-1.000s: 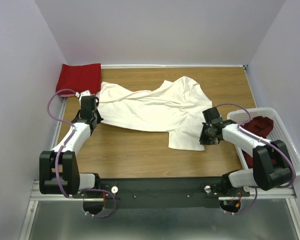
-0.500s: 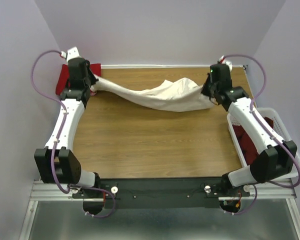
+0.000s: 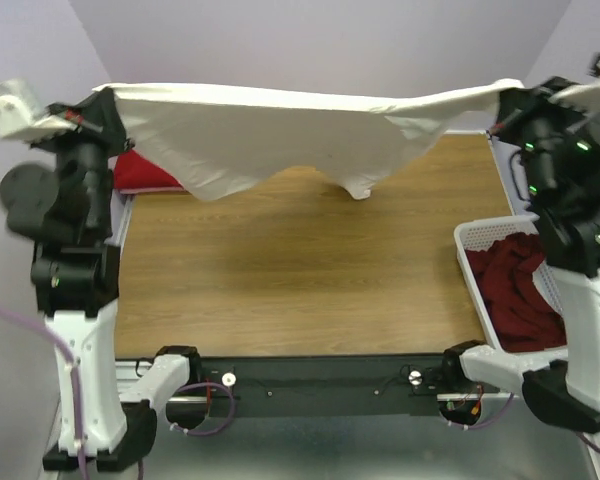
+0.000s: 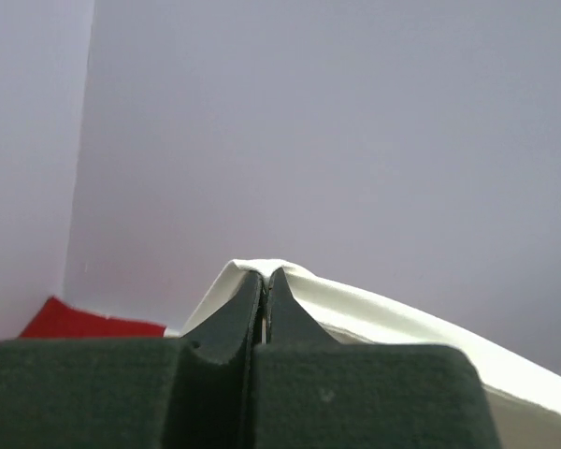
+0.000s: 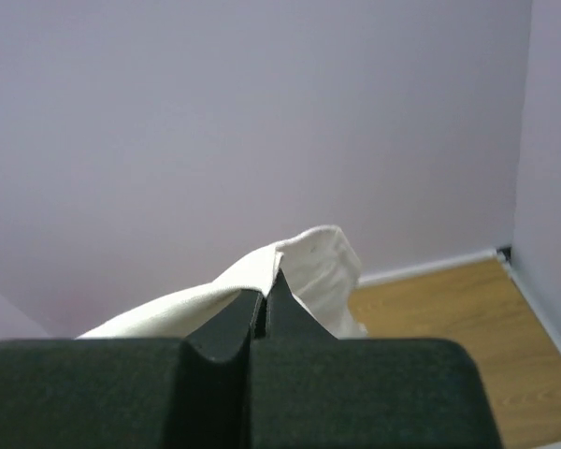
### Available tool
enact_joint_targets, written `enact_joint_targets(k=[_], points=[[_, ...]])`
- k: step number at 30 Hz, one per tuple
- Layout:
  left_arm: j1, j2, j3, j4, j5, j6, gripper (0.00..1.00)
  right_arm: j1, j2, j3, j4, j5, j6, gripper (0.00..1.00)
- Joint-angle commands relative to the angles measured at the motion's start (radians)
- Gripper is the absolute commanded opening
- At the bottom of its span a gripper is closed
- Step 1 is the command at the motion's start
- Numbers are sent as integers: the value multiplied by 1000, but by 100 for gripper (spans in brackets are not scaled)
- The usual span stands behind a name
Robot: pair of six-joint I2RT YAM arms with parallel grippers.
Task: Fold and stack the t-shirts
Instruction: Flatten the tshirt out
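Observation:
The large cream-white t-shirt (image 3: 280, 130) hangs stretched high above the table between both arms. My left gripper (image 3: 108, 92) is shut on its left corner; in the left wrist view (image 4: 265, 277) the cloth (image 4: 374, 323) drapes over the closed tips. My right gripper (image 3: 502, 95) is shut on its right corner; in the right wrist view (image 5: 266, 285) the cloth (image 5: 309, 262) folds over the tips. A bright red t-shirt (image 3: 145, 172) lies folded at the back left, partly behind the hanging cloth, and shows in the left wrist view (image 4: 75, 323). A dark red t-shirt (image 3: 515, 295) lies in the basket.
A white plastic lattice basket (image 3: 467, 238) stands at the table's right edge. The wooden table (image 3: 300, 270) lies below the hanging shirt. Lilac walls close in the back and both sides.
Both arms have risen high and spread apart, lifting the cream-white shirt off the table until it hangs stretched between them.

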Motion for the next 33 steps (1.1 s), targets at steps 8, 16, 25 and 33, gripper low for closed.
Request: enact_joint_targets(k=[8,16,25,33], points=[[-6,-197,81,-10,70,46,0,-1,-191,193,-7,-159,-151,1],[-15,-162,-54,17,61,75,0,-1,-136,126,-8,-119,-202,1],[-15,2,-562,218,84,31,0,-1,-3,-456,192,-1,-196,1],[-13,403,-657,404,47,16,0,-44,308,-718,574,-6,-215,1]])
